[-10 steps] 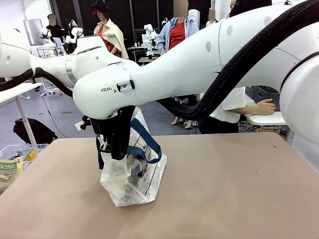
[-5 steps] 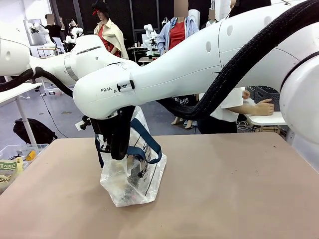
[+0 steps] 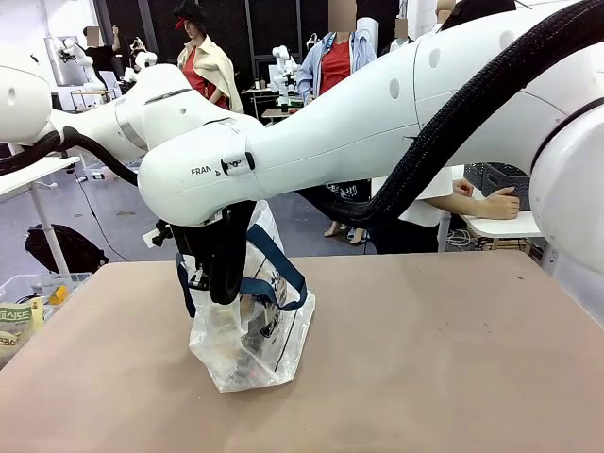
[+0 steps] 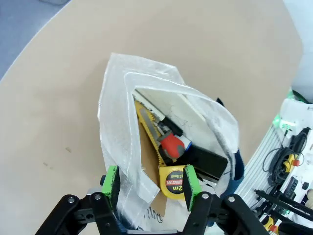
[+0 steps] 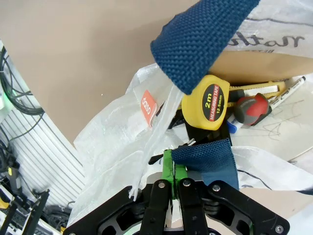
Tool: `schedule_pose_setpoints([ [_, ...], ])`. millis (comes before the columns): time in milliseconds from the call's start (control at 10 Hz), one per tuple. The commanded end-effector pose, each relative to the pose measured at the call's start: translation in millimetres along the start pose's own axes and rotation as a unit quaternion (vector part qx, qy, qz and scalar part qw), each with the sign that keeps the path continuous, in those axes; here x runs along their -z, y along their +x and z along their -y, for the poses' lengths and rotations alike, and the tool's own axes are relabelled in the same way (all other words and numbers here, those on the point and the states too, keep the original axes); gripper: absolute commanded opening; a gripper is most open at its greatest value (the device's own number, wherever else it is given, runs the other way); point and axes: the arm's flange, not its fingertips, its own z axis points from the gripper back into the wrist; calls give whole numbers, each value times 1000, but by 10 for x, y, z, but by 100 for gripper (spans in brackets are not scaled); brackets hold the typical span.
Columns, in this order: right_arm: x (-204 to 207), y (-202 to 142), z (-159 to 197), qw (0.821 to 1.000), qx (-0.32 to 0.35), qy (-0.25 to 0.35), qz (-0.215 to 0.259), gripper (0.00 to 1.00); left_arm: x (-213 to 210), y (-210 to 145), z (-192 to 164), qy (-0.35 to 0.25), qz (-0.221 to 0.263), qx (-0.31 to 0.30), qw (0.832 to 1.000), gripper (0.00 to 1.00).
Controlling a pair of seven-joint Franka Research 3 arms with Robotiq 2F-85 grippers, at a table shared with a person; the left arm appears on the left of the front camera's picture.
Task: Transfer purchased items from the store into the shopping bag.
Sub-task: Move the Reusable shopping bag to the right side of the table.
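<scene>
**Shopping bag held open on the surface, goods already inside**

The shopping bag (image 3: 253,330) stands upright near the left-middle of the tan surface (image 3: 453,359), its long axis vertical and its mouth facing up. Both arms hang directly over it, so the bag lies straight below each pair of jaws; neither arm is clearly the nearer.

The left gripper (image 4: 149,183) straddles one crinkly wall of the bag at the rim. Its jaws stand partly apart, a green pad on each side of the plastic; whether they press it I cannot tell from the left wrist view.

The right gripper (image 5: 172,171) has its jaws fully closed, pinching a navy strap handle (image 5: 205,159).

Seen through the mouth, at the bottom, lie a yellow tape measure (image 4: 172,180), a yellow utility knife (image 4: 149,129), a red-capped item (image 4: 171,145) and a flat white card (image 4: 168,110).

Judging by this, the mouth is being spread for loading, and any next item would have to come straight down between the two rims.
</scene>
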Motion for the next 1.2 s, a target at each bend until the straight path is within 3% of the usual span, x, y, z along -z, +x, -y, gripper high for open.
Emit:
schedule_pose_setpoints([
  [0, 108, -62, -72, 1000, 11, -4, 1, 0, -23, 15, -85, -37, 15, 5, 999, 67],
  [1100, 100, -30, -246, 1000, -6, -20, -12, 0, -9, 59, -262, -149, 11, 51, 987, 67],
])
